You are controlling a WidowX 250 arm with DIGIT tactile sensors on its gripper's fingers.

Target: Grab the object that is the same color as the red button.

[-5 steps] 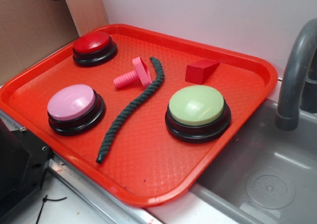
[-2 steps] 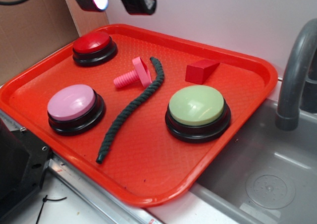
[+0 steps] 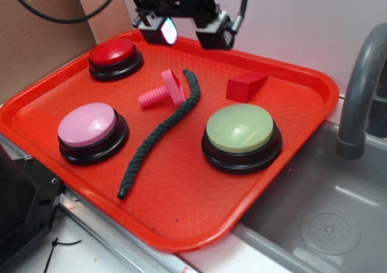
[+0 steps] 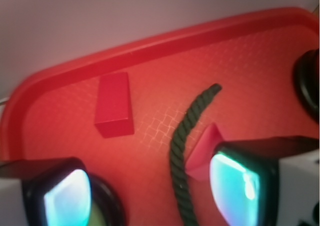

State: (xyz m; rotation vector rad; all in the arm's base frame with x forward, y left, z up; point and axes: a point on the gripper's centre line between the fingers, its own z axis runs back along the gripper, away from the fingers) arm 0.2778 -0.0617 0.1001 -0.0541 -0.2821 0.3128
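Note:
The dark-red wedge block (image 3: 245, 86) lies on the red tray (image 3: 181, 194) toward its back right; in the wrist view the block (image 4: 114, 105) is up and left of centre. The red button (image 3: 114, 58) sits at the tray's back left. My gripper (image 3: 188, 32) hangs open and empty above the tray's back edge, between the red button and the block, left of the block. In the wrist view my gripper (image 4: 150, 193) has its two lit pads (image 4: 65, 198) spread wide apart, with nothing between them but tray, rope and part of the pink screw.
A pink plastic screw (image 3: 163, 92) and a dark green rope (image 3: 160, 131) lie mid-tray. A pink-topped button (image 3: 91, 131) is front left, a pale-green-topped button (image 3: 240, 135) front right. A grey sink (image 3: 326, 218) with a faucet (image 3: 360, 86) is on the right; cardboard stands behind left.
My gripper has come in from the upper left, moving right and down over the tray's back edge toward the block. Nothing on the tray has moved.

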